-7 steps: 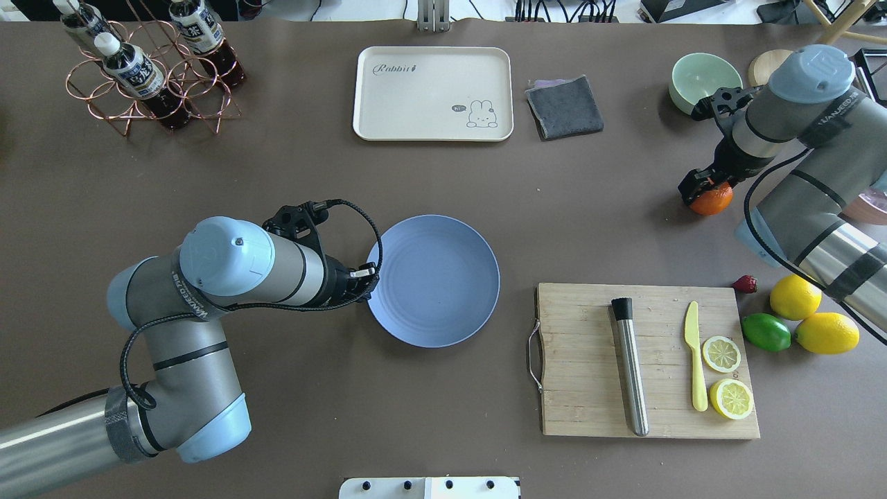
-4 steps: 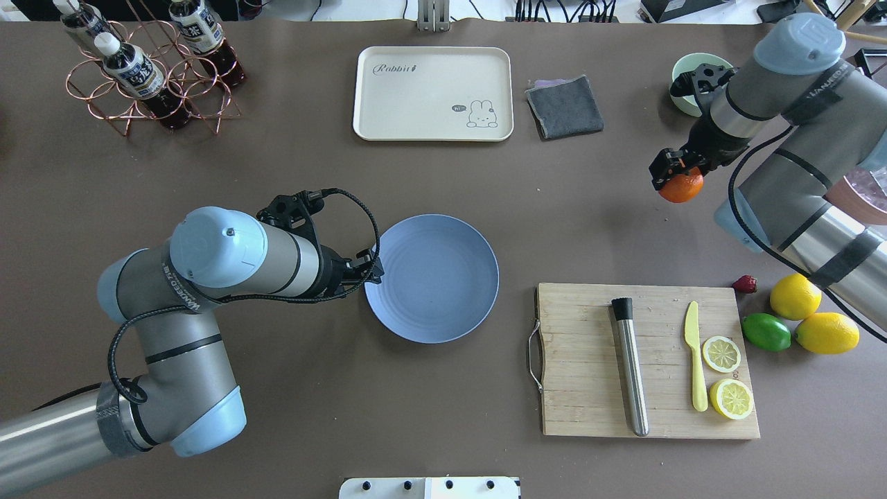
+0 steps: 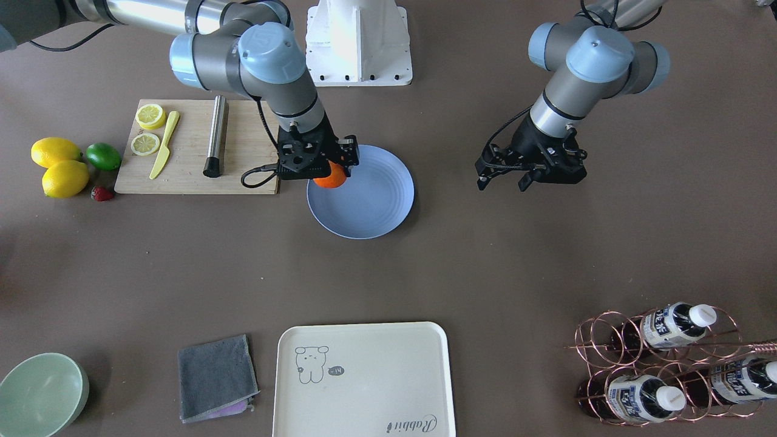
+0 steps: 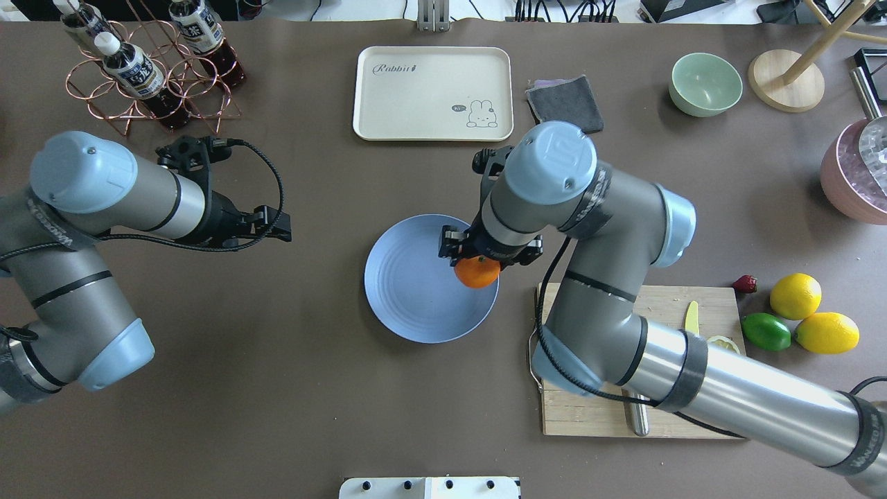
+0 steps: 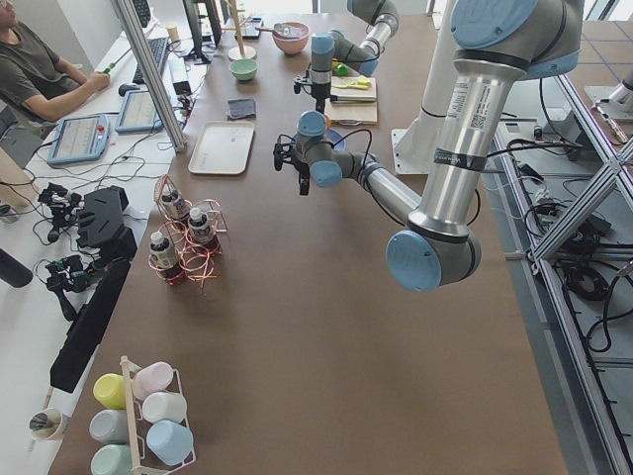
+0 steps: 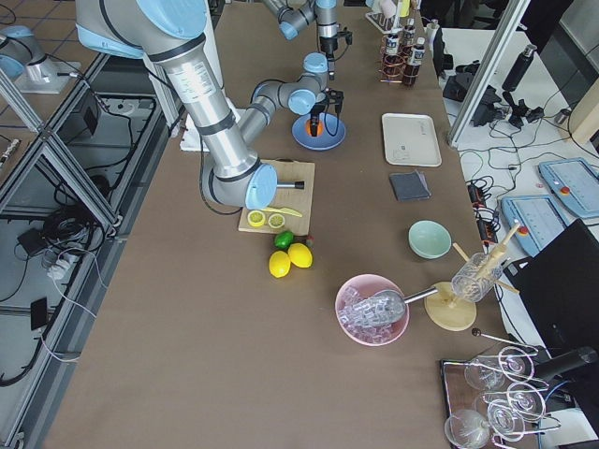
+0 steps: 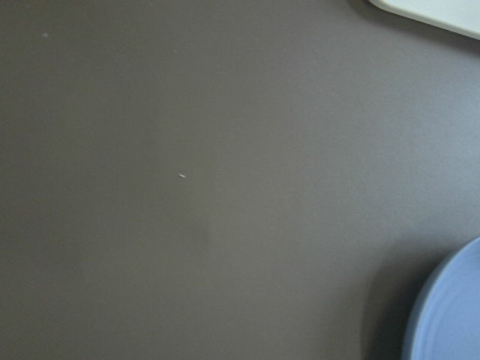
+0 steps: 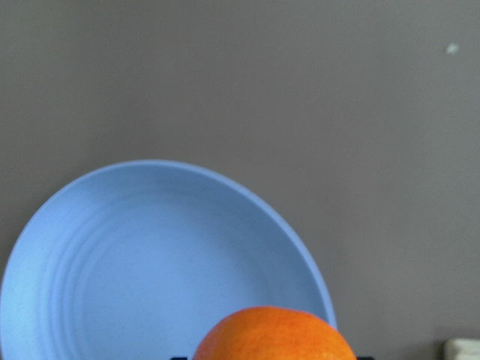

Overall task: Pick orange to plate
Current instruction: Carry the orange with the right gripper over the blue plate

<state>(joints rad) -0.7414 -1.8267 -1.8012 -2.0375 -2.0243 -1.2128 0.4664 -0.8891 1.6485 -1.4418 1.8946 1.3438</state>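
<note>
The orange (image 4: 477, 273) hangs in my right gripper (image 4: 478, 266), which is shut on it, over the right part of the blue-grey plate (image 4: 409, 291). From the front, the orange (image 3: 331, 178) sits under the right gripper (image 3: 328, 172) at the plate's (image 3: 373, 203) left rim. The right wrist view shows the orange's (image 8: 274, 334) top at the bottom edge, with the plate (image 8: 150, 262) below it. My left gripper (image 4: 279, 233) is open and holds nothing, well to the left of the plate. Its wrist view catches the plate's edge (image 7: 450, 315) and a corner of the cream tray.
A cutting board (image 4: 589, 416) with a metal tube, yellow knife and lemon slices lies right of the plate, partly under my right arm. Lemons (image 4: 795, 296), a lime (image 4: 766, 332) and a strawberry lie farther right. Cream tray (image 4: 433, 93), grey cloth (image 4: 565, 97), green bowl (image 4: 705, 83) and bottle rack (image 4: 149, 69) line the back.
My right arm has carried the orange from the far right of the table to over the plate. My left gripper has drawn back to the left, away from the plate's rim.
</note>
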